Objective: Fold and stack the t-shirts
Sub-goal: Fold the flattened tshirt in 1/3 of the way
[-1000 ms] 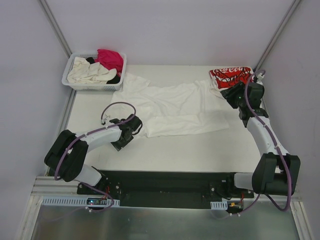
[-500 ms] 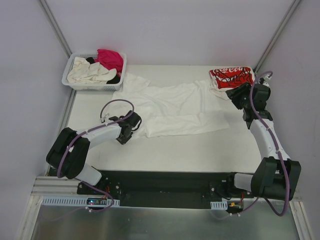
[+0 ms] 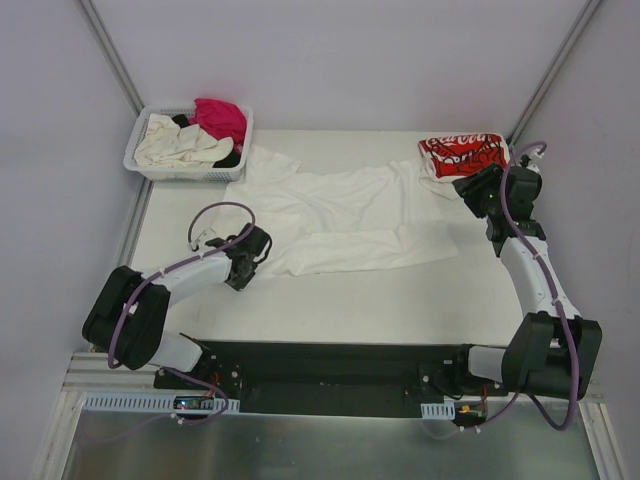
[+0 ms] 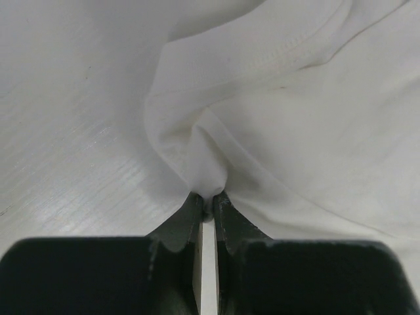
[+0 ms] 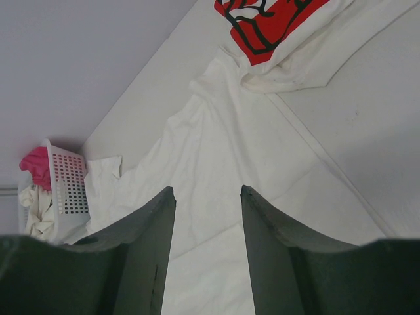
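At the far left corner of the counter (image 3: 400, 290): a white slotted basket (image 3: 185, 175), heaped with a cream shirt (image 3: 180, 148), a magenta shirt (image 3: 222, 117) hanging over the far rim, and a bit of black shirt (image 3: 230, 158) at the right end.

Near the left edge, about midway between the far and near edges: left pincer (image 3: 262, 262) (image 4: 208, 200), low on the counter, jaws closed tight on a pinch of cloth. Held: the near left corner of the large plain white shirt (image 3: 340, 215) (image 4: 315, 118), bunched into a small peak at the fingertips, with a stitched hem curving away behind it.

Across the middle of the counter: that same shirt, lying flat but creased, one sleeve reaching toward the basket, the right end running up to the far right corner.

At the far right corner: printed shirt (image 3: 462, 153) (image 5: 275, 20), white with a red printed panel, folded, its edge touching the plain white one.

Just beside it, by the right edge: right pincer (image 3: 470, 195) (image 5: 207, 193), jaws apart, gripping nothing, pointed left over the white cloth. Cannot tell whether touching it.
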Controlling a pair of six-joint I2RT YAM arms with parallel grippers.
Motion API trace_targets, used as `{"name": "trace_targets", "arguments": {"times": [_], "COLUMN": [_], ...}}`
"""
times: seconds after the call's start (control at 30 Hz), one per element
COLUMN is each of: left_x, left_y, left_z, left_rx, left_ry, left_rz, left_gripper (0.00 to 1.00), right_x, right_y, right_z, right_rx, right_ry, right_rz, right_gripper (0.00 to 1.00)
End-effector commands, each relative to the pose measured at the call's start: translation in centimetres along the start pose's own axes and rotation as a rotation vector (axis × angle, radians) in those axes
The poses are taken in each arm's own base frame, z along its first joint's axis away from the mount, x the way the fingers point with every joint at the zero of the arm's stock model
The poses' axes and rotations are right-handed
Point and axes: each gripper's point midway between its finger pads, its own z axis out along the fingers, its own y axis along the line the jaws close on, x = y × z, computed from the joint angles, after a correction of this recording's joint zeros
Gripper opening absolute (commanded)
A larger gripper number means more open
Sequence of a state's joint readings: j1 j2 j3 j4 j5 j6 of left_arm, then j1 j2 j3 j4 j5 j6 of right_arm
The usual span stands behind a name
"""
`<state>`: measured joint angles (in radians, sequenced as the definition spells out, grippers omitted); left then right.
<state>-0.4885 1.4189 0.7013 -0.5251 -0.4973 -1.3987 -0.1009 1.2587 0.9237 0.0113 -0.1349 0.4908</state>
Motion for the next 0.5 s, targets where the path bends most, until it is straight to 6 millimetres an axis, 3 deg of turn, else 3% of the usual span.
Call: {"name": "trace_targets", "arguments": {"times": [0.0,0.47], "left_x": [0.8,-2.0], "left_y": [4.4,7.6], "left_z": [0.8,-0.4], "left_rx": [-0.120,-0.077], "left_ry": [0.032,-0.039], "left_rz": [0.027,-0.048], "left_gripper": [0.00,0.00], "right_x": [-2.5,-1.8], "right_y": [1.8,1.3], "right_z": [0.1,-0.2], "right_rx": [-0.033,-0.020], "right_ry": [-0.064,-0.041], "right_rz": [0.012,0.031], "right_gripper": [0.48,0.48]}}
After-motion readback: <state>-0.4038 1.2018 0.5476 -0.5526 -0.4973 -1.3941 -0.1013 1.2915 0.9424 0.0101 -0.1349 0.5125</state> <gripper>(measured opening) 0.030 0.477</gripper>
